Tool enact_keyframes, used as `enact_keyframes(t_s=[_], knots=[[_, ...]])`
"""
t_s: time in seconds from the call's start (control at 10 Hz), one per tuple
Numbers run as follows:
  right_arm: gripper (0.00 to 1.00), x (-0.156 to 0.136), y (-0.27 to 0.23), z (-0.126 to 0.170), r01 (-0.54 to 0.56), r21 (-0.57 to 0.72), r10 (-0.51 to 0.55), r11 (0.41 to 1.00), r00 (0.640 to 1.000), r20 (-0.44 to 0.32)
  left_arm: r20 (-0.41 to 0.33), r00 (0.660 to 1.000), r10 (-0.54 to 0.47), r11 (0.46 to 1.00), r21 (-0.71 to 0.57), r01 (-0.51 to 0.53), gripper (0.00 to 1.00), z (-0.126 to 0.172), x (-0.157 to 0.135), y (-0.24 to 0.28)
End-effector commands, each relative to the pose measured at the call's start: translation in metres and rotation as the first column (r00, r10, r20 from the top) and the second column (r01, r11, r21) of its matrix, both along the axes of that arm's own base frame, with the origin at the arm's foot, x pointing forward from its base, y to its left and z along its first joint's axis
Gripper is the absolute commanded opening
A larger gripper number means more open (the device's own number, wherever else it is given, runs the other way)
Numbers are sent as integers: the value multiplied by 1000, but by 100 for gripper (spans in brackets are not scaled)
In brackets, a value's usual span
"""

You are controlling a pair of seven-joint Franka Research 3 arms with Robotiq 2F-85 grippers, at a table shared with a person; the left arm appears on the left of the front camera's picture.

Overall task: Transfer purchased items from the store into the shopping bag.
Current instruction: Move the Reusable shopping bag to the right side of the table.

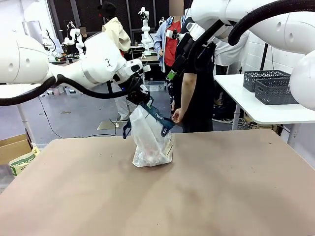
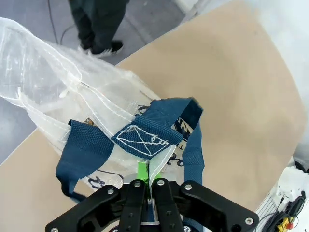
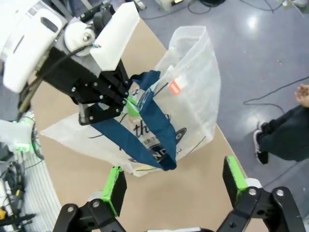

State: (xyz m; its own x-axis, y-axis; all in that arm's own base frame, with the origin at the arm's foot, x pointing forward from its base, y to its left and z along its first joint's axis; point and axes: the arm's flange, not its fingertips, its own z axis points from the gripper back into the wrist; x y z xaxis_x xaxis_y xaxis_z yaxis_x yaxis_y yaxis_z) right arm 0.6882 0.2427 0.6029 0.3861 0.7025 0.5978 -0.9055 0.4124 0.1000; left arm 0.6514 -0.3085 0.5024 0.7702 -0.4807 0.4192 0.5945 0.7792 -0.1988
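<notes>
Left end effector (image 2: 148, 186) clamps shopping bag (image 1: 151, 140) handle | right end effector (image 3: 176, 186) wide, above bag

tan table (image 1: 236, 187), white side table (image 1: 275, 110) bearing two grey baskets (image 1: 271, 86), cardboard box (image 1: 12, 147) on floor, person (image 1: 197, 83) standing beyond

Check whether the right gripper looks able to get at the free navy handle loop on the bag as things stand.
Probably yes. The right gripper is open above the shopping bag, with the loose navy handle hanging directly ahead. The left gripper, shut on the bag's top edge, sits to one side and leaves that way free.
</notes>
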Motion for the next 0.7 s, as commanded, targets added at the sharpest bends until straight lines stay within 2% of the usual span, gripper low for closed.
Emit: enact_keyframes(t_s=[0.0,0.3,0.6], knots=[[100,7,4,7,-9,-11,9,1000,1000,-4,-68,998,9,995,97,-2,0,23,17,-18],[100,7,4,7,-9,-11,9,1000,1000,-4,-70,997,36,978,206,-21,0,57,16,-21],[100,7,4,7,-9,-11,9,1000,1000,-4,-11,996,91,958,274,-85,0,74,8,-4]])
